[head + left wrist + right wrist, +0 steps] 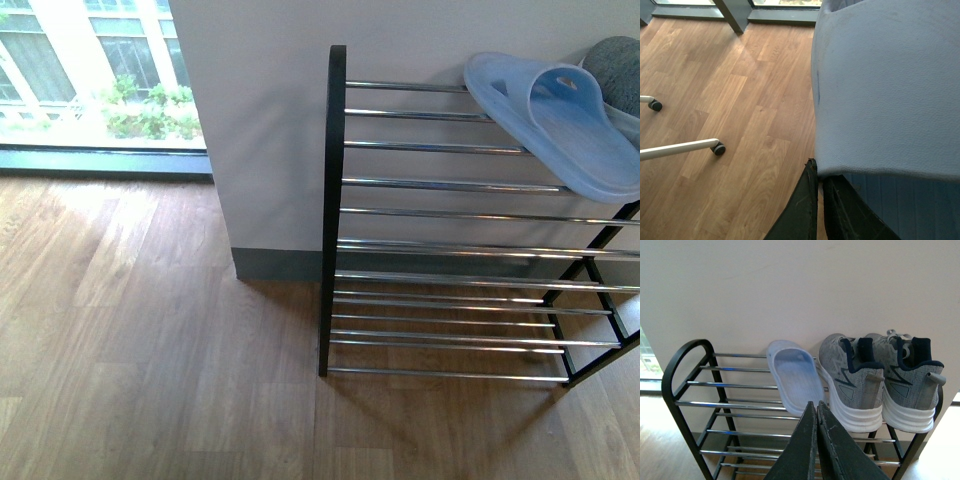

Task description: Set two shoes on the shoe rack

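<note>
Left wrist view: a pale slide (890, 90) is pinched at one edge by the left gripper (819, 172), jaws nearly together. Judged light, floppy rubber, likely to swing; the edge hold looks adequate. Right gripper (816, 407) is closed, empty. On the shoe rack (685, 360) top tier, one slide (792, 377) lies beside two sneakers (880, 375); free bars are seen toward the rounded end frame.

Wood floor (150, 350); white wall (260, 120); window (90, 70)
</note>
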`<state>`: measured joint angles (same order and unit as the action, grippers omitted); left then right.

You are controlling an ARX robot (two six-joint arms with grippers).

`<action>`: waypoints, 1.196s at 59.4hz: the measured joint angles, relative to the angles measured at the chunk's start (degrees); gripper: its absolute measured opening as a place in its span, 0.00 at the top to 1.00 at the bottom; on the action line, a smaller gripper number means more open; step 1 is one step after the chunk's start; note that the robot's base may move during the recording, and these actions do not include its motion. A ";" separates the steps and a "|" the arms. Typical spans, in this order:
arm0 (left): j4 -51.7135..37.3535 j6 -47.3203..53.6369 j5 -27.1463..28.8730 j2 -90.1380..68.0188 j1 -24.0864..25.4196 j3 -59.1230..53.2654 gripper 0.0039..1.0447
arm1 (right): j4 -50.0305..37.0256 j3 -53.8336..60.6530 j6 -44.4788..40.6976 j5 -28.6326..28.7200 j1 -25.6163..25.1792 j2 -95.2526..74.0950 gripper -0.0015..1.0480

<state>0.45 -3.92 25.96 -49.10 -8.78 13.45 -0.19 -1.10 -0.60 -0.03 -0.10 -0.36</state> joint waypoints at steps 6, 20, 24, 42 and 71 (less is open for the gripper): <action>0.00 0.00 -0.02 0.00 0.00 0.00 0.99 | 0.00 0.00 0.00 0.00 0.00 0.00 0.99; 0.00 0.00 0.00 0.00 0.00 0.00 0.99 | 0.00 0.00 -0.02 0.02 0.00 0.00 0.67; 0.00 0.00 0.04 0.00 0.00 0.00 0.99 | 0.00 0.00 -0.02 0.22 -0.02 0.04 0.52; 0.00 0.00 0.35 0.02 0.00 0.00 0.99 | 0.00 0.00 0.00 0.22 0.00 0.09 0.10; -15.82 -10.16 -14.27 -26.14 -7.65 20.50 0.99 | 0.11 0.00 0.02 -0.13 0.07 0.11 0.09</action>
<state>-15.38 -14.09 11.68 -75.24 -16.43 33.95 -0.08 -1.10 -0.58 -0.16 -0.03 -0.25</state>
